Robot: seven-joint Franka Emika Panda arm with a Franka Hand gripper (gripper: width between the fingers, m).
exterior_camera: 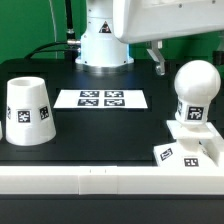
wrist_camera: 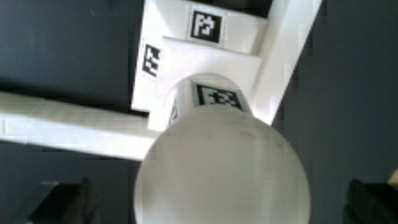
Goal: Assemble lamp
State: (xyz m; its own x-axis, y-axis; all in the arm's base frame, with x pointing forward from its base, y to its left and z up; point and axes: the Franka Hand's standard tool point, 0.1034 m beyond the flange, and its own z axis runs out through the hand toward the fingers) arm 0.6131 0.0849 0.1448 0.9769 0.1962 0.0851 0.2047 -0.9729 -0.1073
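The white rounded bulb (exterior_camera: 195, 88) stands upright on the flat square base (exterior_camera: 188, 148) at the exterior view's right, near the front rail. The tapered shade (exterior_camera: 28, 110) stands mouth down at the exterior view's left. My gripper (exterior_camera: 159, 58) hangs above and behind the bulb; only one finger shows there. In the wrist view the bulb (wrist_camera: 222, 165) fills the middle, with the tagged base (wrist_camera: 210, 45) beyond it. My gripper (wrist_camera: 217, 208) is open, its dark fingers (wrist_camera: 64, 203) standing wide on either side of the bulb, not touching it.
The marker board (exterior_camera: 100, 98) lies flat in the middle of the black table. A white rail (exterior_camera: 90, 182) runs along the front edge and also shows in the wrist view (wrist_camera: 63, 125). The arm's white pedestal (exterior_camera: 103, 45) stands at the back.
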